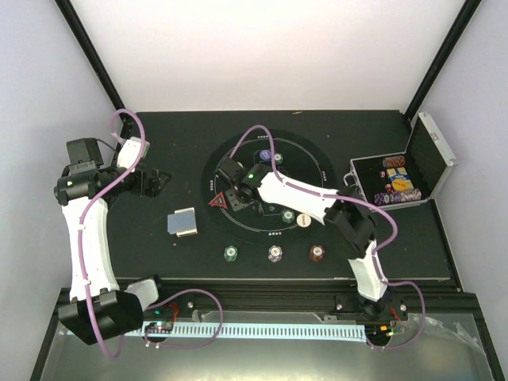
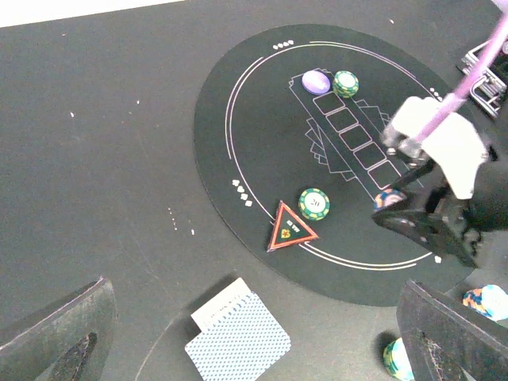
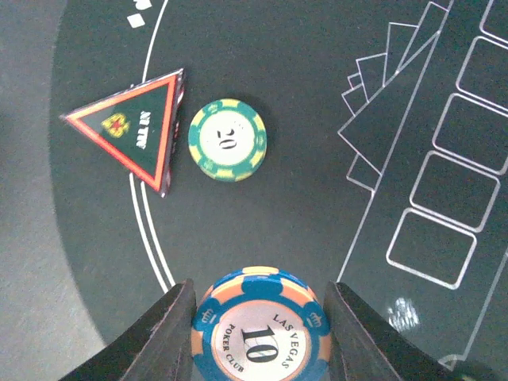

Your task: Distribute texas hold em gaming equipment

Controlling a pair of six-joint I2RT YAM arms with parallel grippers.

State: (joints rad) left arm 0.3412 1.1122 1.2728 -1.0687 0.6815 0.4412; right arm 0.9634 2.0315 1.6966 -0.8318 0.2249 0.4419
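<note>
We record the right arm (image 1: 305, 200) stretched across the mat (image 2: 254, 135), right gripper (image 3: 260, 290) clamping 1 blue 10 chip (image 3: 255, 333) near the green 20 chip (image 3: 228, 140); left gripper (image 2: 254, 294) spread wide.

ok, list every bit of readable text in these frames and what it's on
"10", "LAS VEGAS", "POKER CLUB": blue chip.
"20": green chip.
"ALL IN", seemingly: red triangle marker.
White button: print too small to read.
Case chips: too small to read.

Ahead: green chip (image 3: 228, 140), red triangle (image 3: 131, 127); rightward bare mat (image 3: 317, 119)
</note>
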